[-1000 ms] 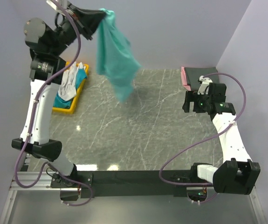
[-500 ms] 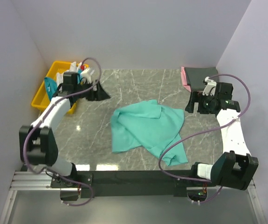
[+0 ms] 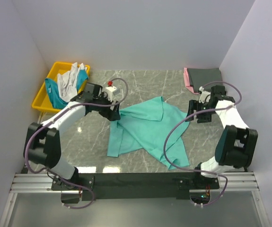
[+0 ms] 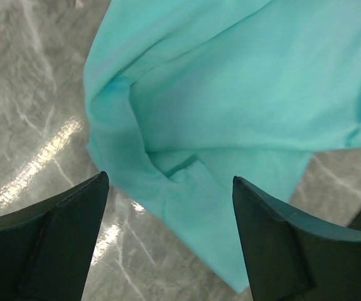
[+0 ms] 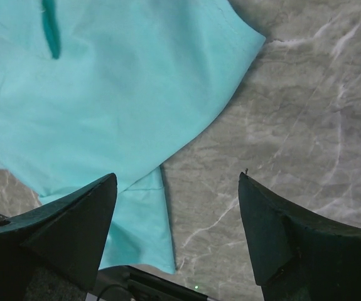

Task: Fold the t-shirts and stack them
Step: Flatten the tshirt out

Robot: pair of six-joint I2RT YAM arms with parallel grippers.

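While the sea-green t-shirt (image 3: 147,124) lies rumpled on the tabletop (image 3: 140,81), both arms' jaws gape wide, holding nothing; any pinch would probably gather doubled layers where folds overlap, skewing the fold

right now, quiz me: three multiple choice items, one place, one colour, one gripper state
1. The sea-green t-shirt lies: A. rumpled on the table B. hanging from a gripper C. folded in a pile
2. The folded stack's top shirt is: A. white B. yellow C. dark grey
3. The left gripper is: A. shut on a sleeve B. open over the shirt C. shut on nothing

Answers: 1 A, the top view shows it lying loose there. 2 C, dark grey over pink. 3 B, its fingers stand apart with cloth below.
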